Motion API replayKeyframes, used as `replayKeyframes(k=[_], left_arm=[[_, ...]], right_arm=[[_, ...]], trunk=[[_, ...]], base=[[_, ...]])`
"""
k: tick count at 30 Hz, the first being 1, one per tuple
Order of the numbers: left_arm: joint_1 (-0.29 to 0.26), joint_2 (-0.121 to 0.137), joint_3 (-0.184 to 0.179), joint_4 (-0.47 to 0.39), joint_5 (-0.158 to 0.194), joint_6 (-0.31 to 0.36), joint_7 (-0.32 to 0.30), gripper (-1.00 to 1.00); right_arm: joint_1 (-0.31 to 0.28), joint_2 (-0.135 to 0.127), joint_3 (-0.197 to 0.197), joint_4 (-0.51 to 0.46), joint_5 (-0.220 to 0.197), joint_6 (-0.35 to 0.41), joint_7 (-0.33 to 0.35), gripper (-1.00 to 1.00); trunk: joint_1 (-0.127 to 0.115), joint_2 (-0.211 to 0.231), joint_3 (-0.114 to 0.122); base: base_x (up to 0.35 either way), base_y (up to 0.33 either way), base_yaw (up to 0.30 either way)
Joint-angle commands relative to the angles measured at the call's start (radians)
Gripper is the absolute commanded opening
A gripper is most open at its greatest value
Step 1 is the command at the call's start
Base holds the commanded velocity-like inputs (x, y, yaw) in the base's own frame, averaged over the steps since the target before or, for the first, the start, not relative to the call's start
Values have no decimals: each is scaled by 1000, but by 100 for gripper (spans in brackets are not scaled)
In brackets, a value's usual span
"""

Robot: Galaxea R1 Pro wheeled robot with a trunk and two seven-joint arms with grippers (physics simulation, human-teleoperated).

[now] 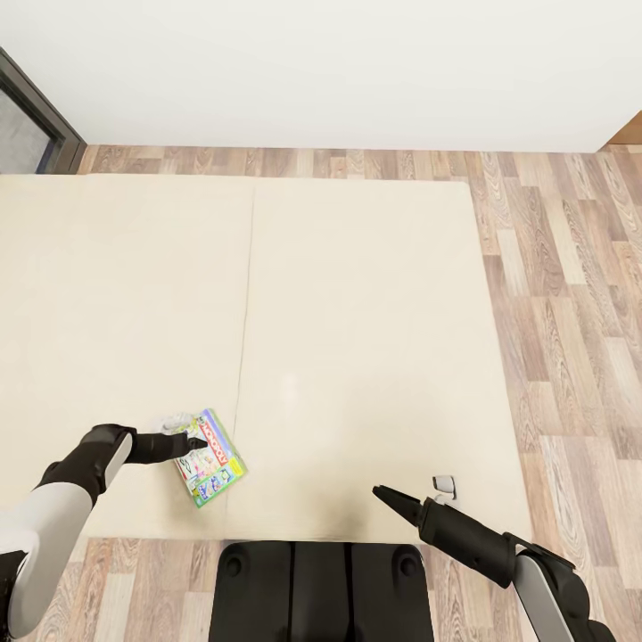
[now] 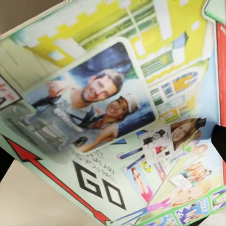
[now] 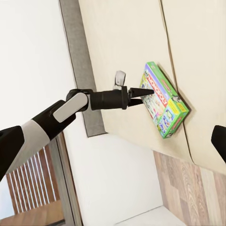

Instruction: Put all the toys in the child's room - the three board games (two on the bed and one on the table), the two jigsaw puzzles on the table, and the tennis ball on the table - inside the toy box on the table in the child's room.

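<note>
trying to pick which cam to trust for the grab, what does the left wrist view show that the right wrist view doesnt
Left wrist alone: the Monopoly box lid print close up, a photo of two people and a GO square.

Right wrist alone: the left gripper from the side, fingertips at the box's edge, plus the box's green edge and wood floor.

Both: the same box held above the cream bed.

Cream-beige bed (image 1: 357,294) with 1 seam down its middle, set on a wood-plank floor (image 1: 571,294). 1 Monopoly box (image 1: 212,459) with a green edge is held by the left gripper above the bed near the front edge, mostly left of the seam.
</note>
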Motion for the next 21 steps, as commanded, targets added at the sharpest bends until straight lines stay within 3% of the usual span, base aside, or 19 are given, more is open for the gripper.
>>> replayKeyframes(k=[1,6,14,21], left_arm=[[0,-65,14,-4,5,-65,-10,100],[0,-65,15,-5,5,-67,-23,100],[0,-60,12,-5,4,-68,-113,100],[0,-57,12,-5,3,-69,-126,100]], right_arm=[[0,0,0,0,-3,5,1,100],[0,-1,-1,0,-3,5,0,100],[0,-1,-2,0,-3,5,0,100],[0,2,-2,0,-3,4,0,100]], trunk=[[1,-1,-1],[1,-1,-1],[1,-1,0],[1,-1,8]], base=[[0,0,0],[0,0,0],[0,0,0],[0,0,0]])
